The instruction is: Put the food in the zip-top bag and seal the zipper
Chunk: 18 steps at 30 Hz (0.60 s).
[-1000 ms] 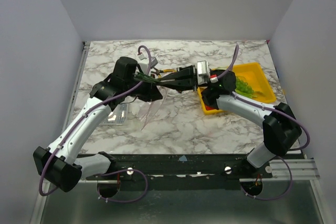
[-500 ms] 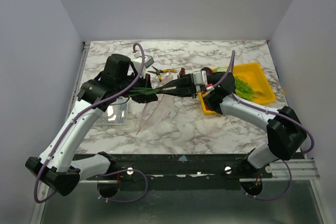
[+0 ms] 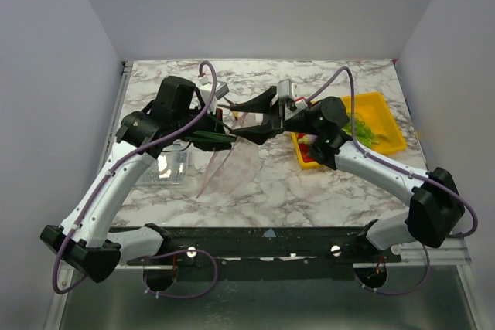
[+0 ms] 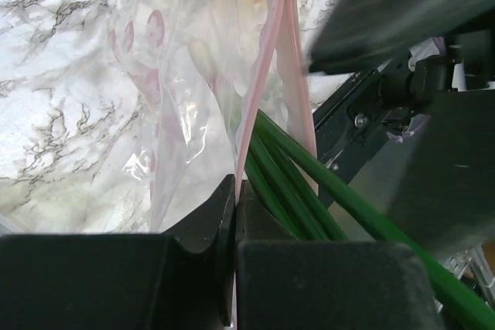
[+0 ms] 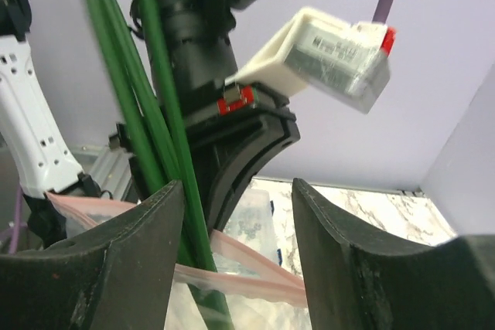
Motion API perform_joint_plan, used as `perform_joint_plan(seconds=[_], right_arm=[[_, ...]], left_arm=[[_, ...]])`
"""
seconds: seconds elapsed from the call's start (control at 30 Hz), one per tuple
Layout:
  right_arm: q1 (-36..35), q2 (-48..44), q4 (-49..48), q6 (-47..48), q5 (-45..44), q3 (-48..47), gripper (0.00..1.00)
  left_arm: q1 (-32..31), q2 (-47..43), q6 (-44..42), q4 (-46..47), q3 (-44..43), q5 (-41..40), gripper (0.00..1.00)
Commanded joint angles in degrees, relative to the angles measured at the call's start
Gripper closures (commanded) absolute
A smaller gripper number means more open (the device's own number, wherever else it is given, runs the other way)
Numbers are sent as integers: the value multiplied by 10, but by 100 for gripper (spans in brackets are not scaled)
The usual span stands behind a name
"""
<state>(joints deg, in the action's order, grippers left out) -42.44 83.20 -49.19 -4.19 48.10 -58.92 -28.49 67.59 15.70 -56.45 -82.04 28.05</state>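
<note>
The zip-top bag (image 3: 220, 166) hangs in the air as clear film, and my left gripper (image 4: 235, 191) is shut on its mouth. The zipper (image 4: 272, 59) shows as two pink strips running away from the shut jaws. Long green stalks of food (image 4: 309, 191) pass between the strips into the bag (image 4: 174, 75). My right gripper (image 3: 254, 120) stands open just right of the bag mouth, with nothing held between its fingers (image 5: 143, 256). In the right wrist view, the stalks (image 5: 158, 129) run past the left finger and the zipper (image 5: 255, 280) crosses below the gap. More food, leafy green (image 3: 362, 127) and red (image 3: 309, 154), lies in the tray.
A yellow tray (image 3: 380, 101) sits at the right, behind my right forearm. A rigid clear box (image 3: 172, 166) lies on the marble under my left arm. The table's left edge has a metal rail (image 3: 116, 113).
My right gripper has gone from shut at the bag mouth to open and has moved down and tilted. My left gripper still holds the bag, which now hangs a little higher.
</note>
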Motion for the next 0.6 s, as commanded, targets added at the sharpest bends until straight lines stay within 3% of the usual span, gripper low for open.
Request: perform_joint_plan(seconds=[0.0, 0.13, 0.23, 0.4, 0.5, 0.57], right_arm=[[-5, -49, 65, -56, -64, -3, 38], [-5, -74, 109, -53, -52, 4, 37], [-5, -100, 201, -88, -120, -13, 37], [-5, -139, 324, -253, -237, -14, 35], [-5, -142, 457, -279, -302, -50, 35], [-5, -154, 488, -310, -332, -49, 35]], left_arm=[[3, 4, -9, -18, -25, -12, 100], [3, 7, -5, -26, -39, -4, 100], [3, 5, 2, -30, -44, -12, 100], [3, 9, 16, -29, -39, -27, 100], [3, 18, 25, -32, -49, -39, 100], [3, 21, 27, -33, -56, -44, 100]])
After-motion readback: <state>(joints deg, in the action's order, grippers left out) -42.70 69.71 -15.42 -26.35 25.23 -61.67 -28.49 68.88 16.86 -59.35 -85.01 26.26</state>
